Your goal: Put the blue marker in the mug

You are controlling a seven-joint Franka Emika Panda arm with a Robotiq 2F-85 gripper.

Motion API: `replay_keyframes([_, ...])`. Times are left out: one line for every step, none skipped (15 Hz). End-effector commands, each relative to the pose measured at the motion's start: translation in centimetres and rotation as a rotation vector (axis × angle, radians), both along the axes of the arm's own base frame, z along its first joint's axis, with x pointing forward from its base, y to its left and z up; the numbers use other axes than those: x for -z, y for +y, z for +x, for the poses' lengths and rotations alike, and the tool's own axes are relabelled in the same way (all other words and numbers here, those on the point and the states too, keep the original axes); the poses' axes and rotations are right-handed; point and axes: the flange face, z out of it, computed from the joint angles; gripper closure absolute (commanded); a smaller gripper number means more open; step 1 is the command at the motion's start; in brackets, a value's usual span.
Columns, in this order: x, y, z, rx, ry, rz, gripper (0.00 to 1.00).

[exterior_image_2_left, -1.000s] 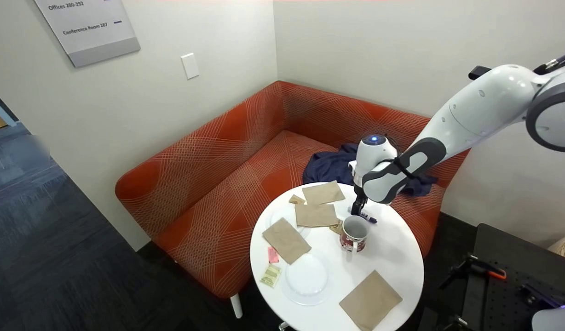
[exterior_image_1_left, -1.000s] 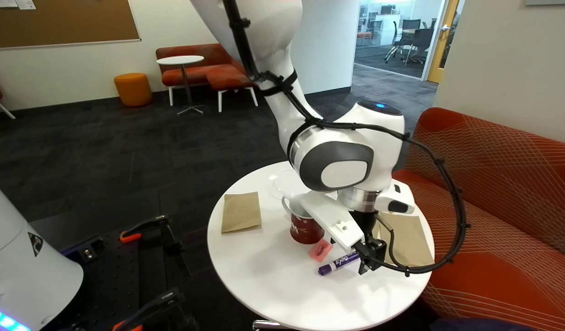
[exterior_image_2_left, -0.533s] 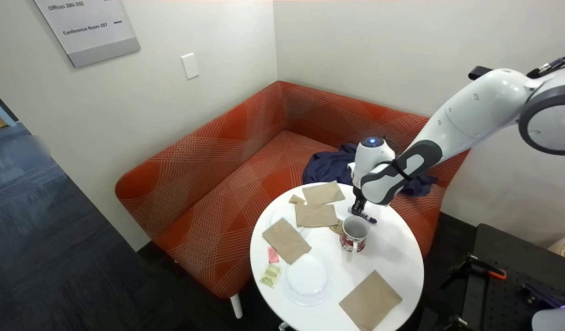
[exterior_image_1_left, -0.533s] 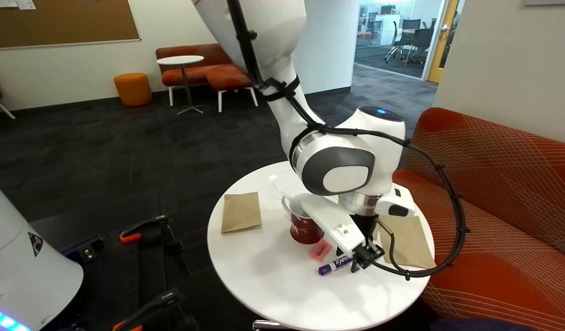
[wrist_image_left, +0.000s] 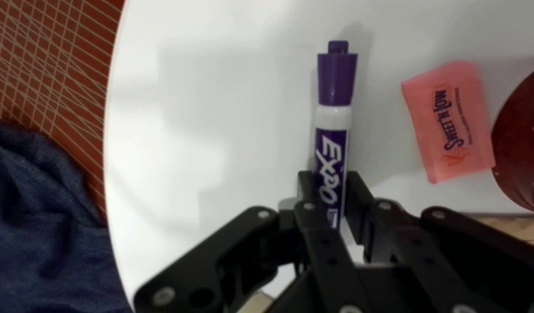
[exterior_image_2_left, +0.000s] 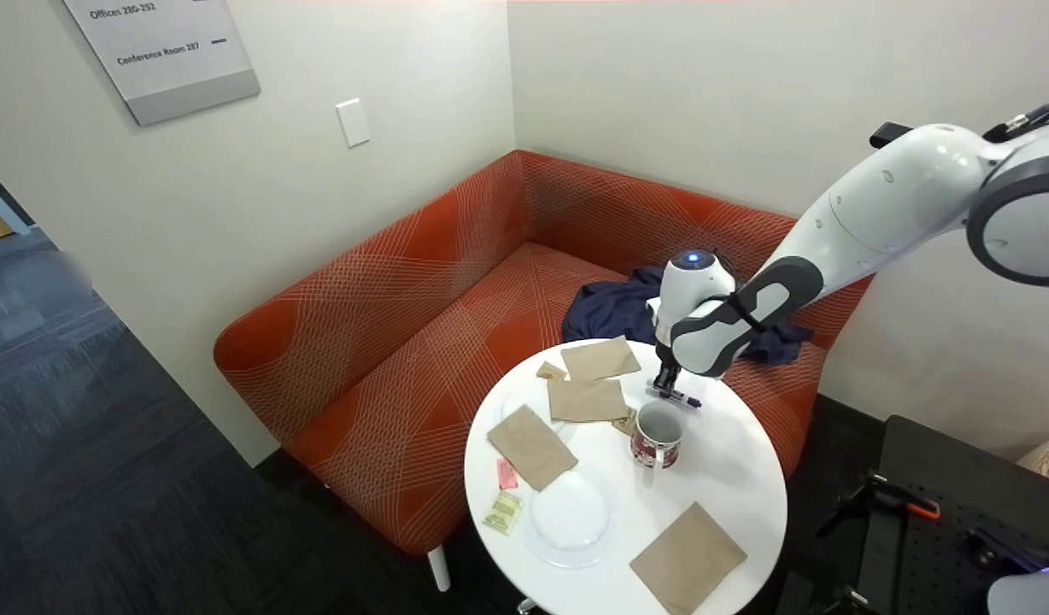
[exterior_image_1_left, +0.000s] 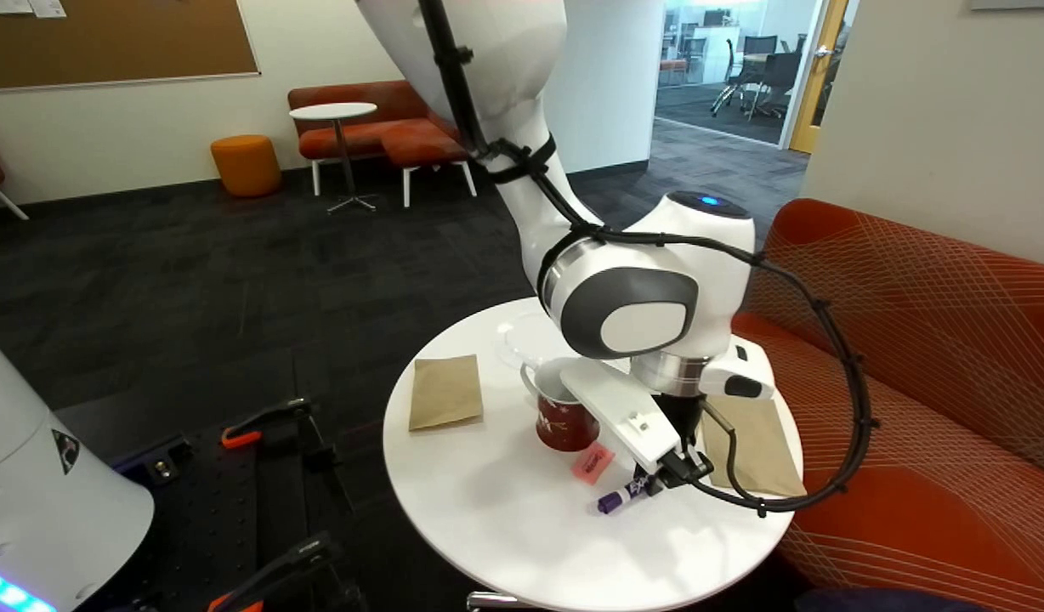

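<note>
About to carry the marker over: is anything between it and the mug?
Yes: a pink packet lies on the table between the marker, held in the gripper, and the mug. Nothing taller shows there, so lifting should clear it.

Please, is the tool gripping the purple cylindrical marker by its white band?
No, the tool clasps the marker along its Expo lettering instead.

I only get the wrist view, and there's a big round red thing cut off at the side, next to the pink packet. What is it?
Observer: The mug; an exterior view shows its handle.
Operator: Is anything sticking out of it?
Observer: No, in an exterior view nothing pokes out of the top.
Operator: Is that pink packet the only one?
Observer: No, another pink packet lies by a yellow packet.
</note>
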Motion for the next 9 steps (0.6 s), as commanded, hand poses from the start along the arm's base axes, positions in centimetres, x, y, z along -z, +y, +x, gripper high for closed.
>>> replay_keyframes([-4.4, 0.0, -0.5, 0.002, -0.034, -0.017, 0.95])
replay_keyframes([-5.6, -0.1, -0.6, -0.002, -0.044, -0.02, 0.95])
replay_keyframes([-6.7, 0.1, -0.5, 0.0, -0.052, -0.023, 0.95])
replay_keyframes([-7.9, 0.3, -0.5, -0.008, -0.058, -0.021, 0.95])
replay_keyframes([-9.0, 0.5, -0.6, -0.01, -0.061, -0.024, 0.95])
replay_keyframes([-10.3, 0.7, -0.7, -0.016, -0.064, -0.024, 0.95])
replay_keyframes([-11.4, 1.0, -0.8, -0.025, -0.067, -0.024, 0.95])
replay_keyframes([-12.6, 1.2, -1.0, -0.023, -0.068, -0.029, 0.95])
replay_keyframes([-13.6, 1.4, -1.2, -0.029, -0.067, -0.028, 0.95])
